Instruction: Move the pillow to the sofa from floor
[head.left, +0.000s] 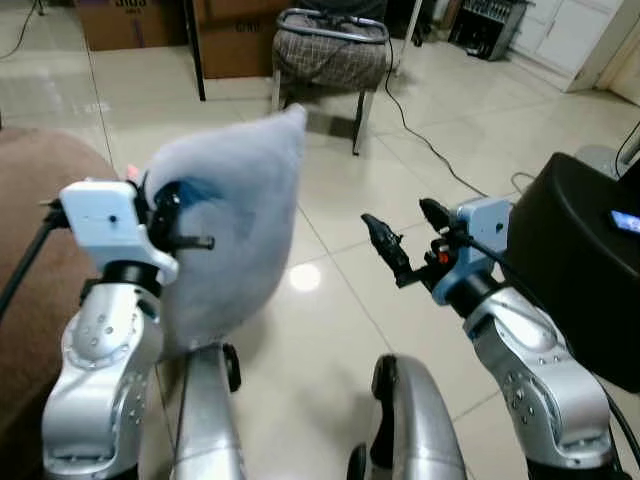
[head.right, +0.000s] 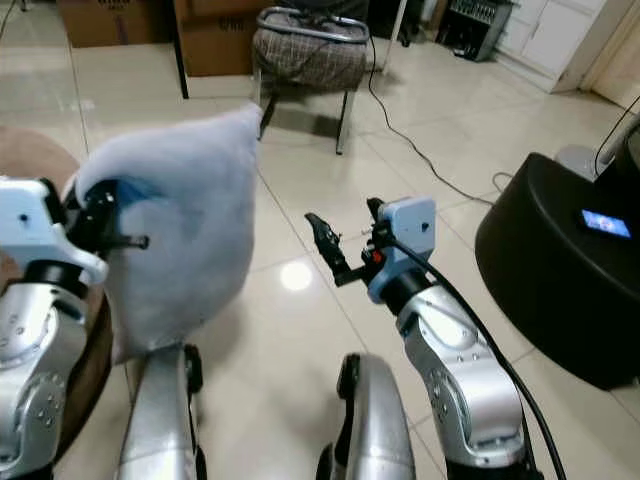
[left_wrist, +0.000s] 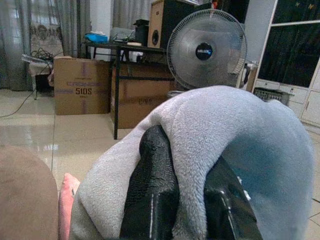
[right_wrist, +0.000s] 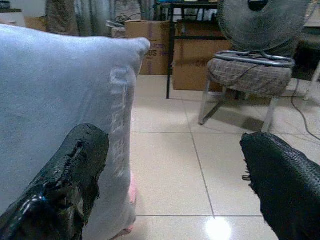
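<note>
**Pillow held off the floor by left pincer**

Left pincer (left_wrist: 190, 200): both black fingers closed on a fold of the grey pillow (head.left: 235, 225), fabric bunched between them. Pillow hangs upright in the air at left, one corner pointing up, lower end near the robot's body, clear of the tiled floor (head.left: 400, 170).

Brown sofa (head.left: 40, 260) at far left edge, just beside the left arm; pillow not resting on it. Something pink (left_wrist: 67, 200) shows beside the sofa, below the pillow.

Right pincer (head.left: 405, 235): fingers spread wide, nothing between them, raised at right, apart from the pillow, pointing toward it.

Black rounded object (head.right: 560, 270) on the floor at right. Farther off: plaid-cushioned chair (head.left: 330, 50), cardboard boxes (left_wrist: 82, 85), standing fan (left_wrist: 206, 50), cable (head.left: 425, 135) across the tiles.
</note>
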